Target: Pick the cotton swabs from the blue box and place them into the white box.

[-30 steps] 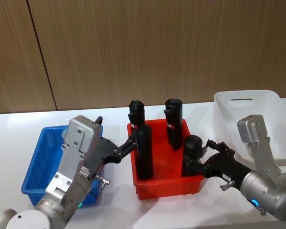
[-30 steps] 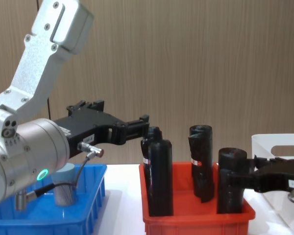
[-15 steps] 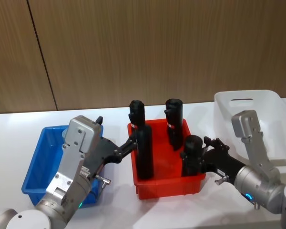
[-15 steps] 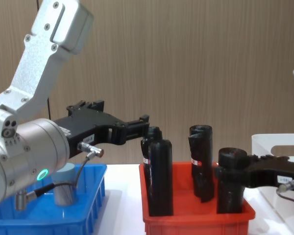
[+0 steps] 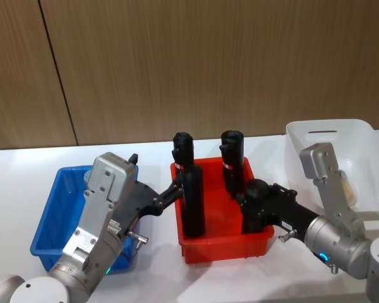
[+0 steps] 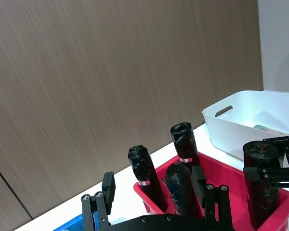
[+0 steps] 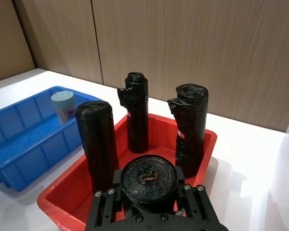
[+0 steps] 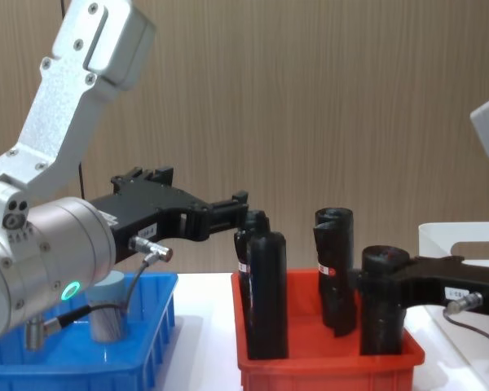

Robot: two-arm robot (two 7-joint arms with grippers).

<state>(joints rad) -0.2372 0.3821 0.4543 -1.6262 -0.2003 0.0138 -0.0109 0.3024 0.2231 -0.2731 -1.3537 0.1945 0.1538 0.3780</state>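
One tub of cotton swabs (image 7: 63, 106) with a grey-blue lid stands upright in the blue box (image 7: 24, 140), and from the chest it (image 8: 107, 316) shows behind my left arm's cable. My left gripper (image 5: 155, 177) hangs open above the gap between the blue box (image 5: 49, 218) and the red bin, its fingers (image 6: 199, 179) pointing forward. My right gripper (image 7: 149, 198) is open with a jaw on either side of the front-right black roll (image 8: 382, 303). The white box (image 5: 360, 136) stands at the far right. Something pale tan (image 5: 347, 186) lies inside it, partly behind my right arm.
A red bin (image 5: 221, 250) sits between the two boxes with several tall black rolls (image 5: 191, 202) standing in it. A wooden wall closes the back of the white table. My left forearm (image 8: 41, 269) bulks over the blue box's near side.
My right gripper has slid a little further around the front-right black roll. The left arm and the roll have not moved.
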